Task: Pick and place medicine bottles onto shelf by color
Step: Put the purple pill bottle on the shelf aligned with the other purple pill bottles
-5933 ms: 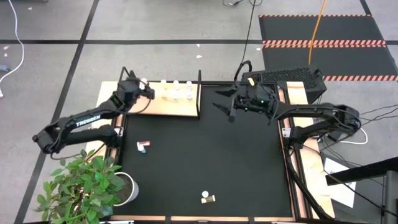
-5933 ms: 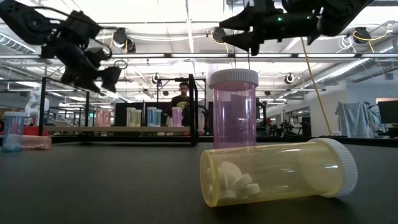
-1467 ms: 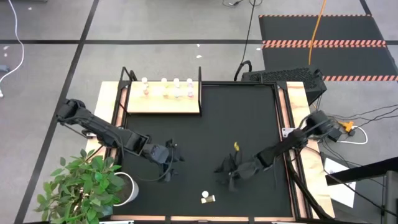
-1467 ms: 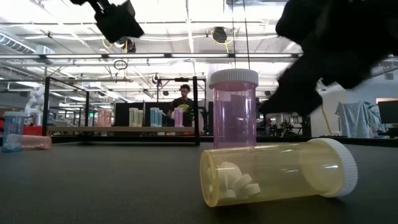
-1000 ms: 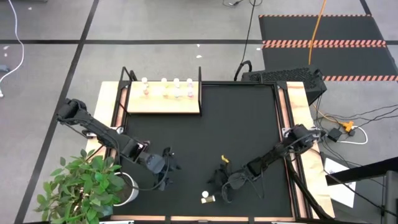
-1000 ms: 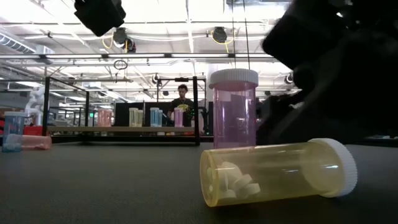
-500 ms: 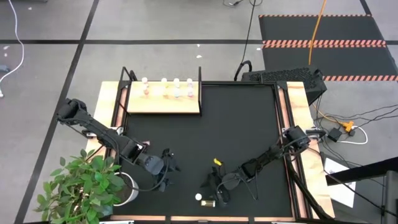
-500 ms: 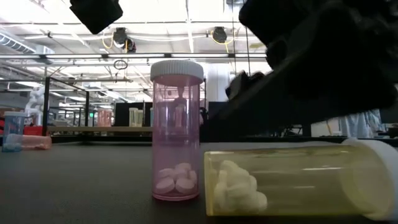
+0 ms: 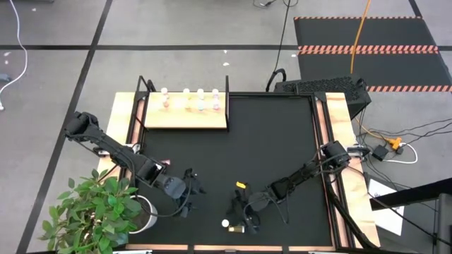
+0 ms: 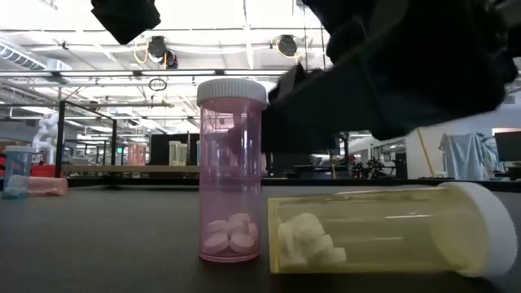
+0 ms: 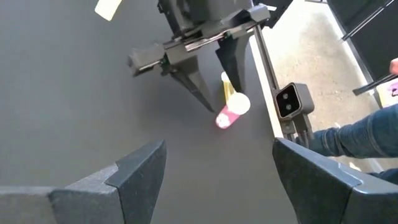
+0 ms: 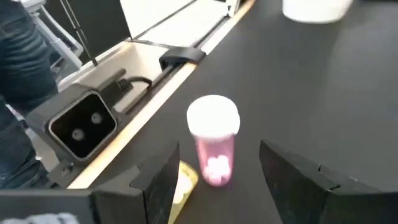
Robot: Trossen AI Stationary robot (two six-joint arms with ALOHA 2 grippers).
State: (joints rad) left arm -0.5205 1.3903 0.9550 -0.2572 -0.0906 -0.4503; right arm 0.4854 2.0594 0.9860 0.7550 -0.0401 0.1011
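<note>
Stood in a bright open workshop with ceiling lights and racks far behind; carried a black mat (image 9: pixel 282 155) framed by wooden edges on the bench. Held the shelf (image 9: pixel 185 117) at the far left corner, already lined with a row of small white-capped bottles along its far side. Left two bottles at the near edge of the mat, about midway across: a pink bottle (image 12: pixel 213 140) upright with a white cap, pills at its bottom, and a yellow bottle (image 10: pixel 383 228) lying on its side just beside it, long axis flat along the mat, seemingly touching or nearly so in the low view. Reached low and long from the right side, the right tool (image 9: pixel 239 215) hung directly by the pink bottle, fingers spread and set either side of it in the right wrist view, not yet touching; bottle's long axis vertical, standing between the fingertips and slightly ahead of them. Looked like the closing-in step of a grasp on the pink one, with the yellow neighbour close enough to be knocked by one finger. Waited at the near left, the left tool (image 9: pixel 189 192), fingers spread wide and empty, stretched low over the mat and pointed toward the same pair, clearly farther from them than the right one.
</note>
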